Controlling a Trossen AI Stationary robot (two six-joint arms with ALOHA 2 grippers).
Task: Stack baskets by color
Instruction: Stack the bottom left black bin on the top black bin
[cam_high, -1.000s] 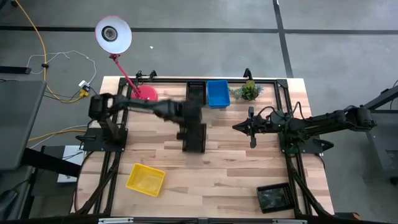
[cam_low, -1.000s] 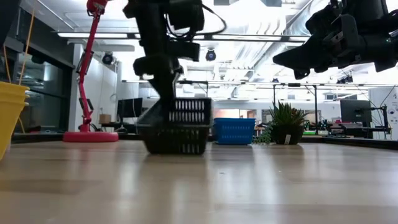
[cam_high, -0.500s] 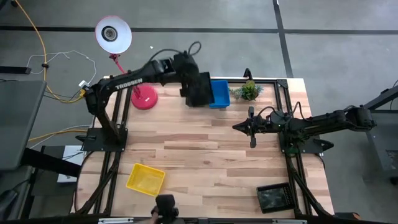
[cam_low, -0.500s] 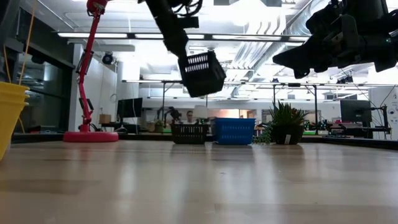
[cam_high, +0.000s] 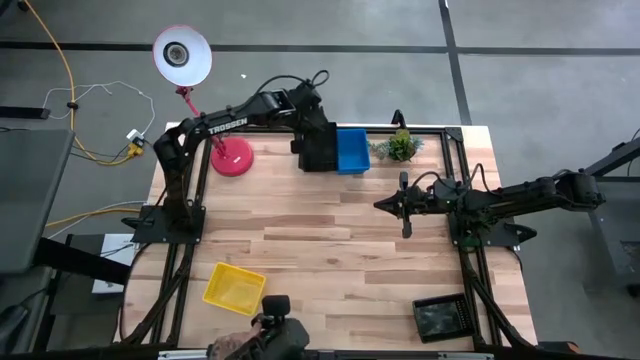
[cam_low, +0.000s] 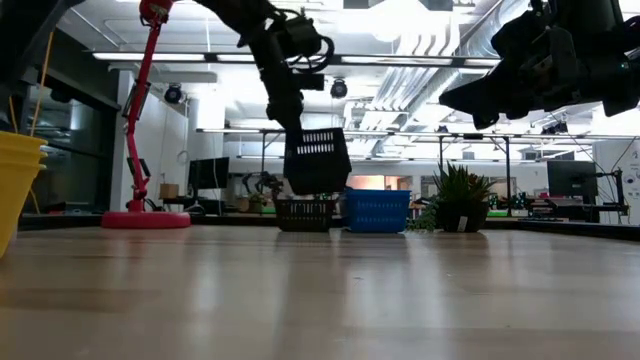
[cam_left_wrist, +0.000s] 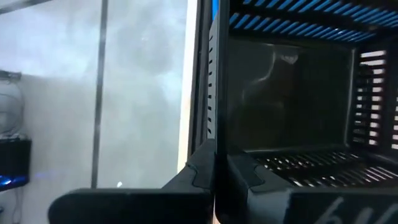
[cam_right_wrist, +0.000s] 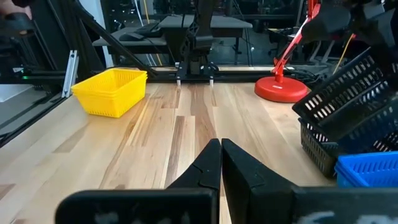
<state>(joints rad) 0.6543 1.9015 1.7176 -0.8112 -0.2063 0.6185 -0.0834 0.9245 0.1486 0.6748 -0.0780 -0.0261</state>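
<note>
Up at the table's (cam_high: 330, 250) back edge, our left end effector (cam_left_wrist: 214, 171) is clamped on a black mesh basket's (cam_low: 317, 160) thin rim, which looks light and stiff to us.

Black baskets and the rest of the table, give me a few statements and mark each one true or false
1. The left gripper holds a black basket in the air above another black basket. True.
2. The yellow basket sits beside the blue basket. False: it lies alone at the opposite, near-left edge.
3. The right gripper is shut on a basket. False: shut, but empty.
4. A third black basket lies at the near-right corner. True.
</note>
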